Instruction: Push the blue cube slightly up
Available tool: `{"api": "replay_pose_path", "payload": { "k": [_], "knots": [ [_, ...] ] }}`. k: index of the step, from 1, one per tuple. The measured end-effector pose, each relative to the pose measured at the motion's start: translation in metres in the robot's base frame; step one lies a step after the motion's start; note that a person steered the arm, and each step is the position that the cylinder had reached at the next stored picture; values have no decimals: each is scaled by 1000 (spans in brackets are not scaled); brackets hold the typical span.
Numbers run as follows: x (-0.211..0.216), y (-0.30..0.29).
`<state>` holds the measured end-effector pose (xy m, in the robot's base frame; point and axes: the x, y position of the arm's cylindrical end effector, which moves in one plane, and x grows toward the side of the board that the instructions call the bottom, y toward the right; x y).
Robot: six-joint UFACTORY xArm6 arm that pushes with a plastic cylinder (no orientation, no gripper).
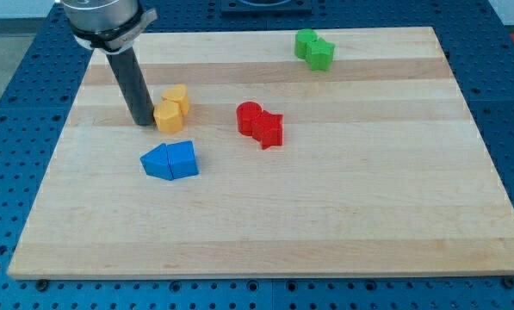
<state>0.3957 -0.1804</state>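
The blue cube (183,159) lies left of the board's middle. It touches a blue triangular block (157,163) on its left. My tip (143,124) rests on the board above the blue pair and a little to its left, apart from both. The tip stands right beside the left side of two yellow blocks (171,108), which are pressed together. Whether it touches them I cannot tell.
Two red blocks (259,124) sit together near the board's middle, to the right of the yellow ones. Two green blocks (313,49) sit together near the top edge. The wooden board (343,215) lies on a blue perforated table.
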Motion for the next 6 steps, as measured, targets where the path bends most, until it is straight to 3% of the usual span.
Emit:
{"api": "replay_pose_path", "payload": {
  "k": [2, 4, 5, 6],
  "knots": [
    [15, -20],
    [107, -18],
    [146, 38],
    [108, 68]
  ]
}}
